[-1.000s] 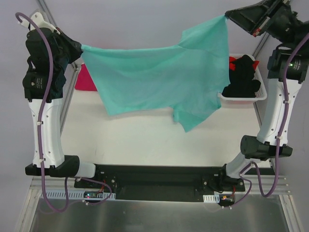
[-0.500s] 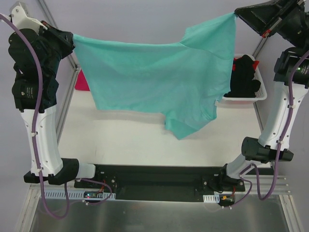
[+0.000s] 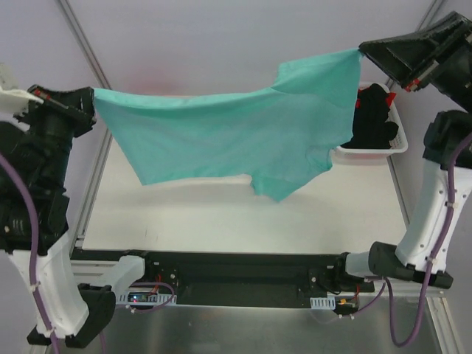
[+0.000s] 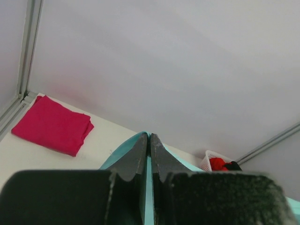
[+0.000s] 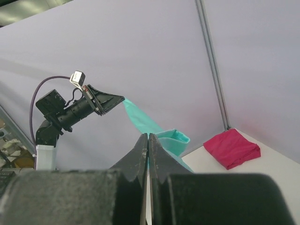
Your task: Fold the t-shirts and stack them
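Teal t-shirt (image 3: pixel 236 133) hangs stretched in the air between both arms, clear of the white table (image 3: pixel 221 214), with one sleeve drooping lowest. Left gripper (image 3: pixel 91 105) and right gripper (image 3: pixel 362 51) are each clamped tight on a top corner of the cloth.

Risks: either thin pinch may slip under tension and drop that side. On lowering, the loose hem could bunch, or drag over the white basket (image 3: pixel 369 150) of black and red garments (image 3: pixel 372 118).

Folded magenta t-shirt (image 4: pixel 51 124) lies at the table's far left. Pale walls (image 3: pixel 221 37) and metal framing (image 3: pixel 81 37) enclose the table.
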Action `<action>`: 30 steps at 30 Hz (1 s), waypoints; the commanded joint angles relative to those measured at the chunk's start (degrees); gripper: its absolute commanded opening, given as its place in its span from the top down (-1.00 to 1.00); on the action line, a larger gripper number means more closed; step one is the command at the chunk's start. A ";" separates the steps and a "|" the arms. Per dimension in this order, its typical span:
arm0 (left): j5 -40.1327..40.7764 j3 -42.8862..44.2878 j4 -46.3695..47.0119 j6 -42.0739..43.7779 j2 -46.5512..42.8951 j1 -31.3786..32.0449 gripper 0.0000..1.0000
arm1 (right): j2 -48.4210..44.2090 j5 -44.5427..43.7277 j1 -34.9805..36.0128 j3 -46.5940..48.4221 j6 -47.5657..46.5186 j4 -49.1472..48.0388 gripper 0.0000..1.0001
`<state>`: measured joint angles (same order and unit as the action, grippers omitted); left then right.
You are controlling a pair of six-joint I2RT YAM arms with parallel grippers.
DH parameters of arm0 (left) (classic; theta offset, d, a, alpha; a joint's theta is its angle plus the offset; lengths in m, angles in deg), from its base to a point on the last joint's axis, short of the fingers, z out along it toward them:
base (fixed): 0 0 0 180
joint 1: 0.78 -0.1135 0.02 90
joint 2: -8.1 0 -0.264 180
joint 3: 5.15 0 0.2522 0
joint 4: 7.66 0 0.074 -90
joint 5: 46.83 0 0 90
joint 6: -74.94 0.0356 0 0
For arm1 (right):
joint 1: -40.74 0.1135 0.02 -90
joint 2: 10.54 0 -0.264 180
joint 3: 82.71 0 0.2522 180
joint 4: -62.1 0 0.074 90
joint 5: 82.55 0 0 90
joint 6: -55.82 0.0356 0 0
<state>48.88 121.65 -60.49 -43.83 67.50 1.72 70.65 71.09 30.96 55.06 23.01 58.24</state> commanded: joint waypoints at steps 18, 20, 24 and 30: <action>-3.08 6.76 -1.36 -4.54 -3.51 -0.39 1.00 | -11.05 -3.17 -0.41 3.18 -5.50 6.64 0.99; -2.64 5.98 -1.45 -4.45 -2.01 -0.39 1.00 | -10.53 -3.08 -0.33 0.02 -6.91 6.55 0.99; -1.94 2.11 -0.22 -4.36 2.81 -0.39 1.00 | -8.78 -2.56 -0.33 -5.34 -10.78 5.77 0.99; -1.76 -8.00 8.21 -5.50 11.17 -0.39 1.00 | -2.72 -2.64 -0.24 -13.35 -16.22 2.69 0.99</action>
<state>47.20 118.48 -59.20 -48.22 73.05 1.72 64.59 69.43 30.89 44.59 11.78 64.47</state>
